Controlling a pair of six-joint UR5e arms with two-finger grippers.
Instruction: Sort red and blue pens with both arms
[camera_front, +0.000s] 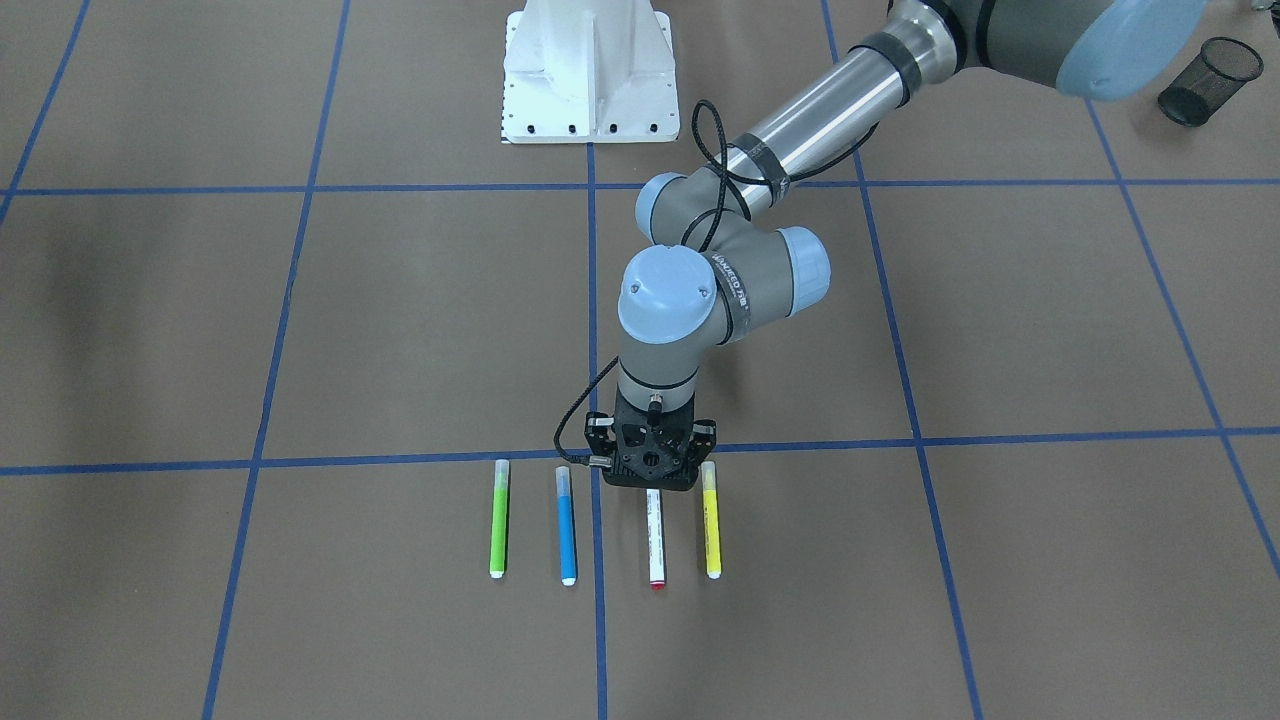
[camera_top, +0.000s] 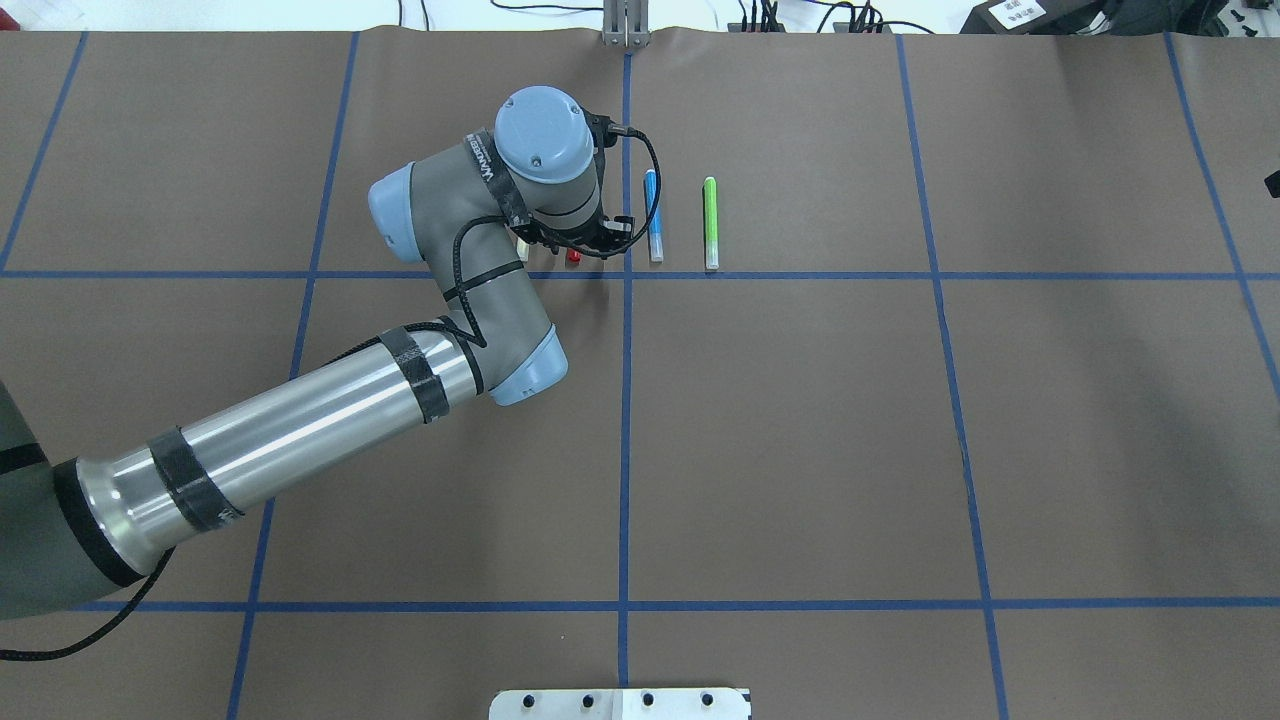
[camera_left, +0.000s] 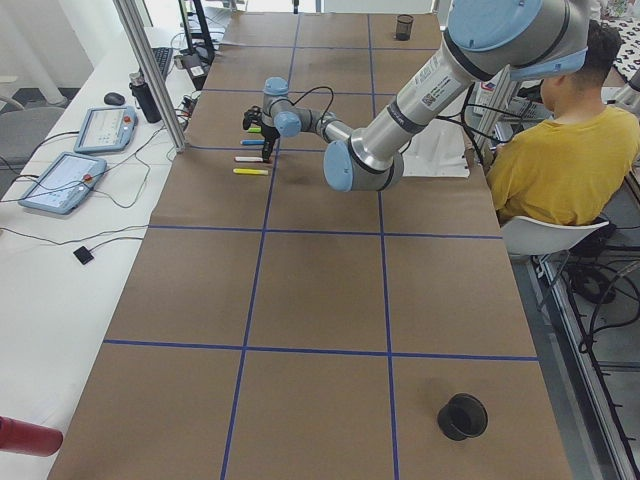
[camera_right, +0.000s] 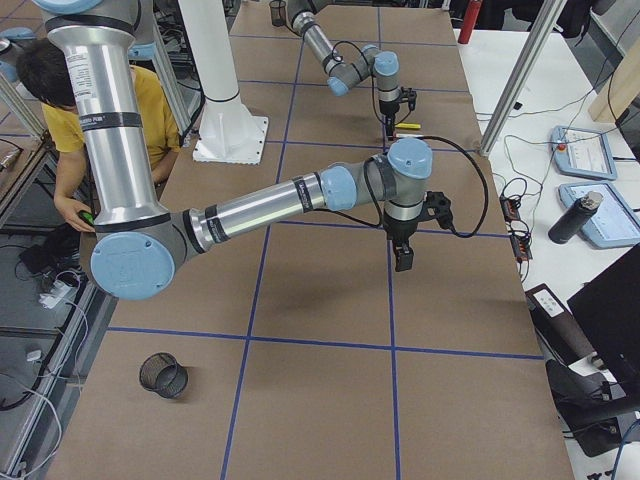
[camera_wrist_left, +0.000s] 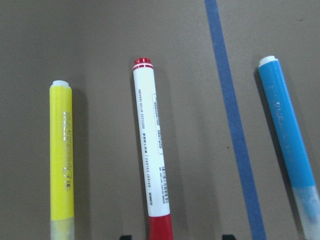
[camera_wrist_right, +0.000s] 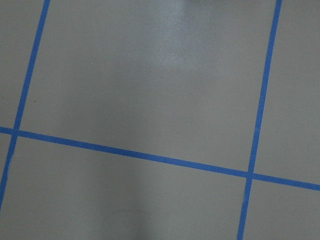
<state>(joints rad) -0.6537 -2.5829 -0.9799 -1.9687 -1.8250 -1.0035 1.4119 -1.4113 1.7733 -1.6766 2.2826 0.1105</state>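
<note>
A green marker (camera_front: 499, 520) and a yellow marker (camera_front: 711, 522) are laid parallel on a brown table cover (camera_front: 1050, 320) gridded with blue tape (camera_front: 200, 188). A black mesh cup (camera_front: 1210, 80) is set near one end, a second mesh cup (camera_right: 163, 375) near the other. A person in a yellow shirt (camera_left: 565, 150) is seated alongside.

Table (camera_front: 1000, 320) bears four markers (camera_front: 656, 535), mesh cup (camera_front: 1210, 80)
</note>
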